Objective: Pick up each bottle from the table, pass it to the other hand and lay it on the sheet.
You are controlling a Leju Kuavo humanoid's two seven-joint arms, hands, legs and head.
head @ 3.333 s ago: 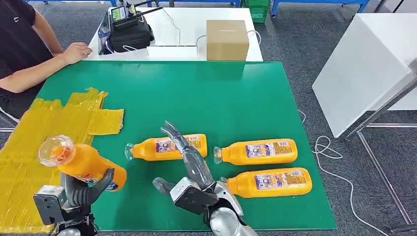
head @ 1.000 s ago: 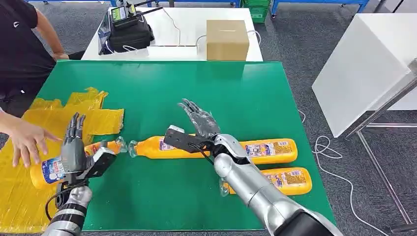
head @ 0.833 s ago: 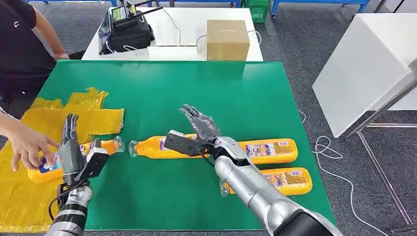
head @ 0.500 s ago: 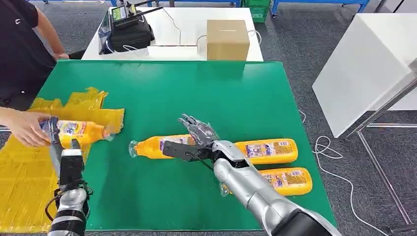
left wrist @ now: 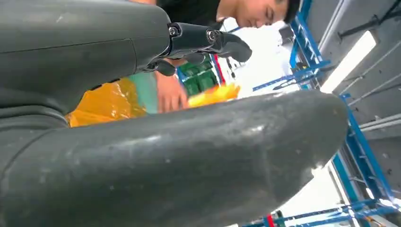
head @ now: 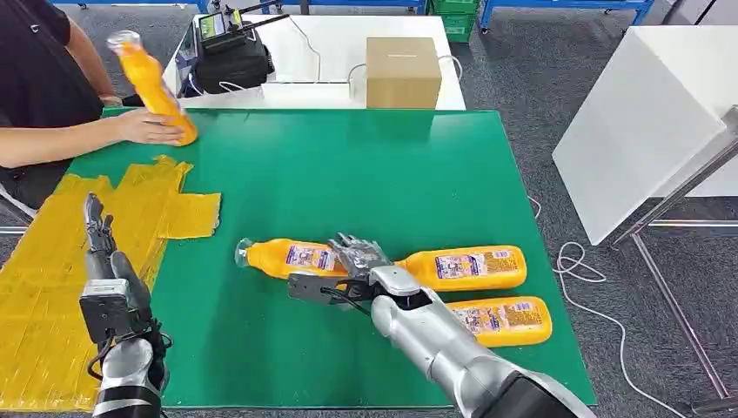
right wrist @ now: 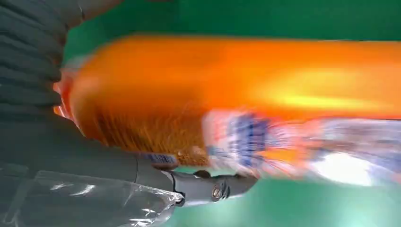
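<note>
Pickup of the next orange bottle [head: 291, 258] is being started by the right hand [head: 355, 261].

Fingers of the right hand are draped over the base end of that bottle, which lies flat on the green counter [head: 348, 165]; whether a firm grip is closed cannot be told. The left hand [head: 100, 244] is held up over the yellow sheet [head: 52, 261], fingers straight and empty. Two more bottles [head: 461, 266] [head: 500, 318] are left lying just beside the right arm. A fourth bottle [head: 155, 87] is held by a person's hand [head: 144, 127]. Next, a closed grasp, a lift and a handover toward the left hand are called for.
</note>
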